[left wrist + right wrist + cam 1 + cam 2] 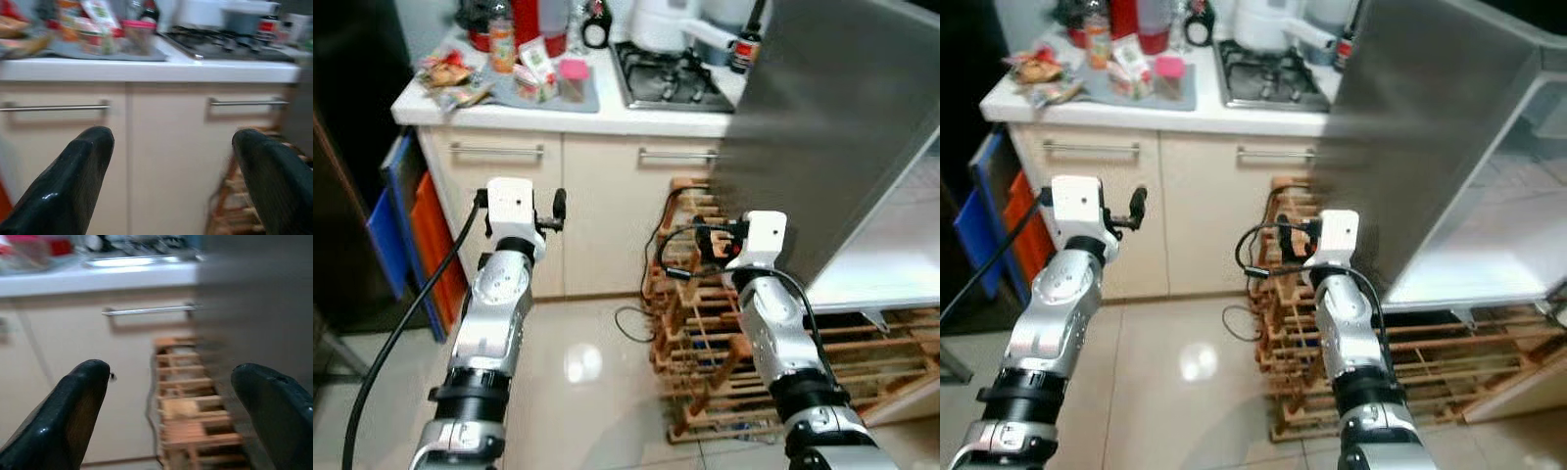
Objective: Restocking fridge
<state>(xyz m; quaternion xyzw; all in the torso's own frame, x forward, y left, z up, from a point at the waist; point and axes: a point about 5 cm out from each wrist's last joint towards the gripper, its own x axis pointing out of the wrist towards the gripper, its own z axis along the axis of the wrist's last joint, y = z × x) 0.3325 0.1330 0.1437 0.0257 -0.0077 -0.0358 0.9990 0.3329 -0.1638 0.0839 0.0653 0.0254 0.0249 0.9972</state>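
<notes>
Left gripper point(171, 181) spread, empty | right gripper point(171, 416) spread, empty, beside fridge door point(822, 127) | groceries point(524, 69) on table point(607, 117), probably snacks | risk: right arm clipping open door, wooden rack point(705, 333) underfoot

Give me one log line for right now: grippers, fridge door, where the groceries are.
left gripper: open, empty, facing cabinets | right gripper: open, empty, by wooden rack | fridge door: open | groceries: on counter, untouched
</notes>
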